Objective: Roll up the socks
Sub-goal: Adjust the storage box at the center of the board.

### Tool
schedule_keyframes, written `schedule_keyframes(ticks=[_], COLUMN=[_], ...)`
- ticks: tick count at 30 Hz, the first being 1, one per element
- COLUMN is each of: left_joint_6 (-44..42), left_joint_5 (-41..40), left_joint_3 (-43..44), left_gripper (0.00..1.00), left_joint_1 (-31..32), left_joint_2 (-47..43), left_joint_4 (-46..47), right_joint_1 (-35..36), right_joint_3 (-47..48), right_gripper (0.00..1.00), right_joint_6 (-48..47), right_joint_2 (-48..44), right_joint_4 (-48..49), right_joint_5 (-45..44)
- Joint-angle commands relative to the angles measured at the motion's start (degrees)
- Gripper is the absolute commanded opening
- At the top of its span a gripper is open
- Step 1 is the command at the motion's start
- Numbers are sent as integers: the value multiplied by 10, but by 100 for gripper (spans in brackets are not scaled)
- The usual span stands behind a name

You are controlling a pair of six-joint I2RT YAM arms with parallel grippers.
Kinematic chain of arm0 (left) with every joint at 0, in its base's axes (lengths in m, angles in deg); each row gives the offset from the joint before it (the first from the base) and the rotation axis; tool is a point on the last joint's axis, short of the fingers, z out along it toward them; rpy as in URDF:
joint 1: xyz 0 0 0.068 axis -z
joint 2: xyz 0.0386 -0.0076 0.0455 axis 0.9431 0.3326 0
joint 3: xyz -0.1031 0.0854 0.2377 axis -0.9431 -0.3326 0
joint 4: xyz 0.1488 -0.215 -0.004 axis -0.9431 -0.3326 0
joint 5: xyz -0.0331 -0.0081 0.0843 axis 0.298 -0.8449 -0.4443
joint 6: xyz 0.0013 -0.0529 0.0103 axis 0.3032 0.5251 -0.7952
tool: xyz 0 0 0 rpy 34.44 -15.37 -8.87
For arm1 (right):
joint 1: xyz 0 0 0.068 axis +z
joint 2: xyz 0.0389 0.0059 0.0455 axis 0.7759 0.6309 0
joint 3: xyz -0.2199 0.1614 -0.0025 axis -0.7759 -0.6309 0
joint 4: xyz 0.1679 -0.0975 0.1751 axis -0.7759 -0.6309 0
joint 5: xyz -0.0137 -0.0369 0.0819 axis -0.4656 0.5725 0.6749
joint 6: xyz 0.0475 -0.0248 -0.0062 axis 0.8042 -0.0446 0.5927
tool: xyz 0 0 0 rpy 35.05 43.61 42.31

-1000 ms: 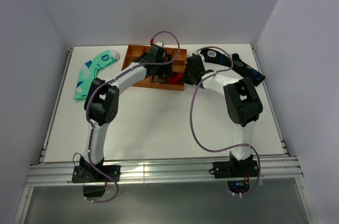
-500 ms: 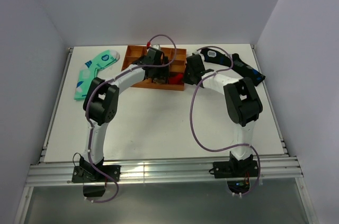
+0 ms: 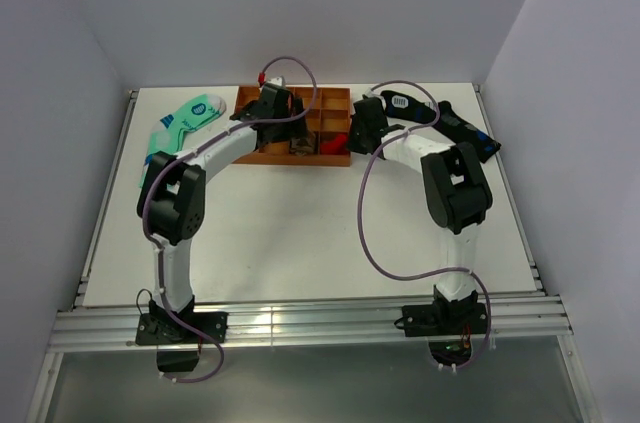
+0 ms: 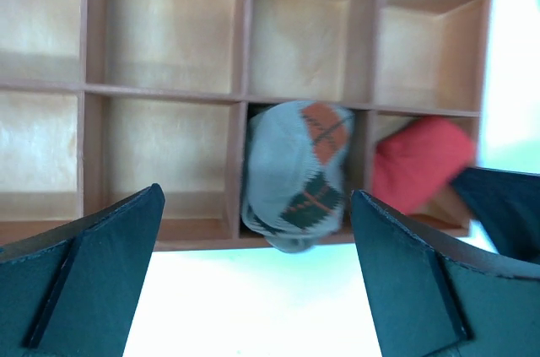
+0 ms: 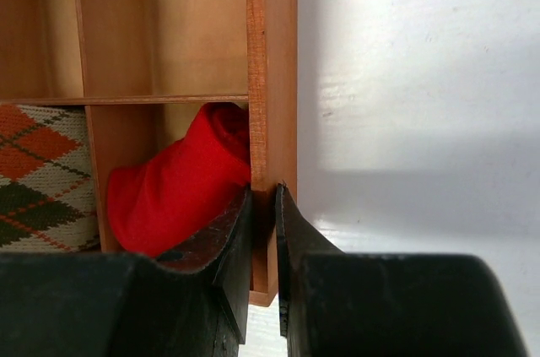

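The tan argyle sock (image 4: 297, 173) is bunched into a roll in a front compartment of the wooden tray (image 4: 169, 92); it bulges over the front wall. It also shows in the top view (image 3: 300, 145) and the right wrist view (image 5: 38, 175). My left gripper (image 4: 256, 198) is open and empty, held above the tray's front edge, apart from the sock; in the top view it (image 3: 272, 113) is over the tray's left half. My right gripper (image 5: 263, 205) is shut on the tray's right wall (image 5: 272, 53).
A red rolled sock (image 5: 181, 188) fills the compartment next to the argyle one, against the gripped wall. A mint-green sock (image 3: 180, 128) lies left of the tray. A black sock with blue marks (image 3: 445, 121) lies to the right. The other compartments are empty.
My left gripper has drawn back from the argyle sock's compartment and moved left, open. The tray has turned squarer to the table. The right gripper has kept its hold.
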Motion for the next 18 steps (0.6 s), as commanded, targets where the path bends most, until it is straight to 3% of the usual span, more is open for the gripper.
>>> schedule_keyframes(ticks=[1, 6, 14, 16, 18], left_joint_6=[-1, -1, 29, 39, 43], left_joint_5=[23, 39, 73, 85, 92], left_joint_3=[16, 26, -49, -82, -103], left_gripper=[99, 99, 99, 99, 99], left_joint_1=[-1, 0, 0, -1, 0], left_joint_2=[-45, -56, -139, -170, -191], left_joint_4=[26, 22, 49, 58, 68], right_joint_1=[-18, -20, -21, -21, -22], right_joint_3=[15, 29, 63, 68, 66], right_gripper=[0, 0, 1, 6, 20], right_joint_6=[-19, -29, -25, -26, -28], right_joint_2=[26, 32, 51, 46, 39], right_joint_4=[-27, -34, -58, -65, -64], right_joint_5=[-22, -20, -29, -36, -38])
